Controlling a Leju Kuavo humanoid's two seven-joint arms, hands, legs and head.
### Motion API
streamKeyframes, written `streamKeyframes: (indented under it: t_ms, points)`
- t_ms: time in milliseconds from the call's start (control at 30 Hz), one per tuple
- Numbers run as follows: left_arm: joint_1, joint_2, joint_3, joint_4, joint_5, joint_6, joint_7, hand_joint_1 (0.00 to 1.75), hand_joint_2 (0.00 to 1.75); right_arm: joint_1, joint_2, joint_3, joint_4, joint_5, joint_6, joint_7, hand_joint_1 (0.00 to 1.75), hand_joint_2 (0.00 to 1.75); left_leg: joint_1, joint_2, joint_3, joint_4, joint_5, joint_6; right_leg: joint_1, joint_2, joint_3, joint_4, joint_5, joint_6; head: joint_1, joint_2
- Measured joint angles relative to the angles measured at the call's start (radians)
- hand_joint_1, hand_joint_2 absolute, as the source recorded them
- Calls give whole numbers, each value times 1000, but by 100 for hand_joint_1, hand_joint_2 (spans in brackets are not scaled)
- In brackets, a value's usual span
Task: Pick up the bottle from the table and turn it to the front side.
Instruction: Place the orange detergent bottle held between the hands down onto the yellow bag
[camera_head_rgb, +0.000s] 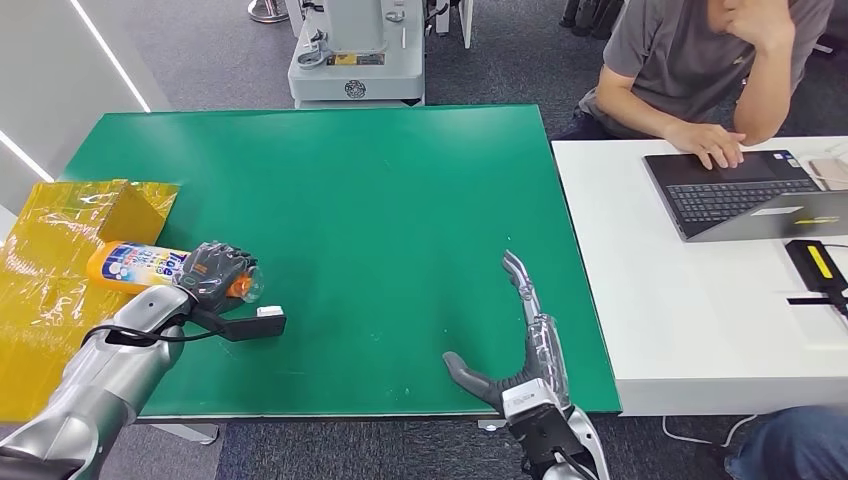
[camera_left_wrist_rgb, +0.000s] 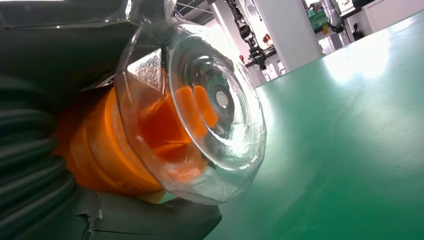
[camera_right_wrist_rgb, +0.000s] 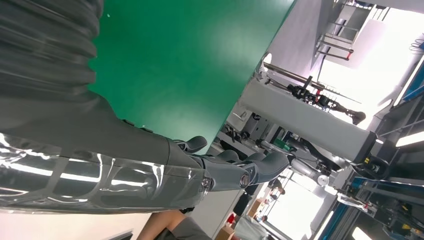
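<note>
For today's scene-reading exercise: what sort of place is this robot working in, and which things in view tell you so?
Probably an office-like robotics lab or test area. A green table serves as the work surface, a person types at a laptop on a white desk beside it, and grey machinery stands on the carpet behind.

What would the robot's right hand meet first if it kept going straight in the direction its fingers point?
Probably nothing nearby. The right hand lies open, its fingers pointing away from the robot over the bare green table. That line looks free up to the table's far edge, though depth is hard to judge.
</note>
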Motion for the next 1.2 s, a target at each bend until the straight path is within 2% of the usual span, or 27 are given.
streamKeyframes:
  t_ms: [1200]
  points:
    - [0,0,0,0,0,0,0,175,175,0,0,0,0,0,0,0,0,175,0,0,0,0,0,0,0,0,0,0,0,0,0,0]
